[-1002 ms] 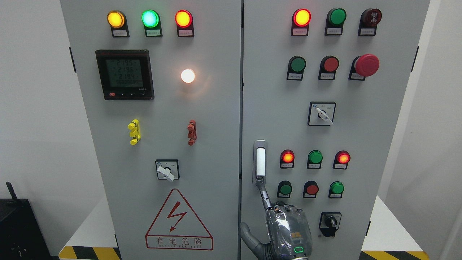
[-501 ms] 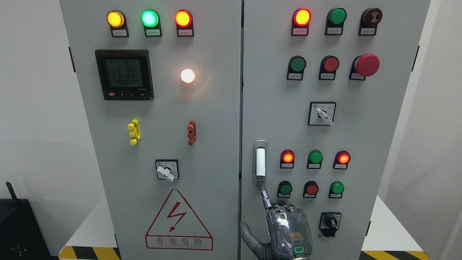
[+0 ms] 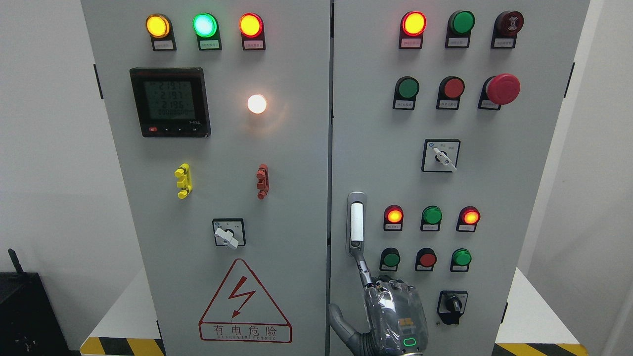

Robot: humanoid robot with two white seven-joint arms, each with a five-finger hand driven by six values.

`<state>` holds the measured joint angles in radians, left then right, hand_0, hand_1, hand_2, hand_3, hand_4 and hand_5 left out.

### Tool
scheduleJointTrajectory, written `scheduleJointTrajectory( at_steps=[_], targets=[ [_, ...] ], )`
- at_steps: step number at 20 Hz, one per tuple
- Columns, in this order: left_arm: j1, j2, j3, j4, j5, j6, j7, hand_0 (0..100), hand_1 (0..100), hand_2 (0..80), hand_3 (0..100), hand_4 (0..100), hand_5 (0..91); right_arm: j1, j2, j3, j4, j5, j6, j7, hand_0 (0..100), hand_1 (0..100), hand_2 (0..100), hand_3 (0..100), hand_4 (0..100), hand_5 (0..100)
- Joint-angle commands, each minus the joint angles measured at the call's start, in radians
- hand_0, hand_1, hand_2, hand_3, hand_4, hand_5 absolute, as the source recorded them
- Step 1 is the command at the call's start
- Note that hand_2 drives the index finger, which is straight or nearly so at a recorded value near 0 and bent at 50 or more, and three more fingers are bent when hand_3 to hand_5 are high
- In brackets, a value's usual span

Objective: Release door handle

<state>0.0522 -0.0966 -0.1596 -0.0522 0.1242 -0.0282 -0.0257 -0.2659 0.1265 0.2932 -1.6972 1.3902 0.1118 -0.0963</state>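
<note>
Grey cabinet door [image 3: 494, 198] up front, and closest to the camera the right hand [image 3: 393, 314] comes up from the bottom edge. It isn't clamped on anything: thumb out to the side, one finger [image 3: 363, 269] stretched up so its tip touches the lower end of the door handle [image 3: 356, 222]. Over the last second basically nothing moved, only the digits on the meter [image 3: 170, 102] further back on the left door flickered. So the release looks not yet finished, that fingertip needs to come off.
</note>
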Motion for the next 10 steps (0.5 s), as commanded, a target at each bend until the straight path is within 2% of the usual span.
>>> scheduleJointTrajectory(
  at_steps=[1, 10],
  targets=[
    [0.000, 0.000, 0.000, 0.000, 0.000, -0.001, 0.000, 0, 0, 4.7, 11, 0, 0.0, -0.001, 0.001, 0.000, -0.058, 0.000, -0.001, 0.000, 30, 24, 18, 82, 76, 74],
    [0.000, 0.000, 0.000, 0.000, 0.000, 0.001, 0.000, 0, 0, 4.5, 11, 0, 0.0, -0.003, 0.001, -0.002, -0.072, -0.002, -0.001, 0.000, 30, 24, 20, 81, 75, 73]
  ],
)
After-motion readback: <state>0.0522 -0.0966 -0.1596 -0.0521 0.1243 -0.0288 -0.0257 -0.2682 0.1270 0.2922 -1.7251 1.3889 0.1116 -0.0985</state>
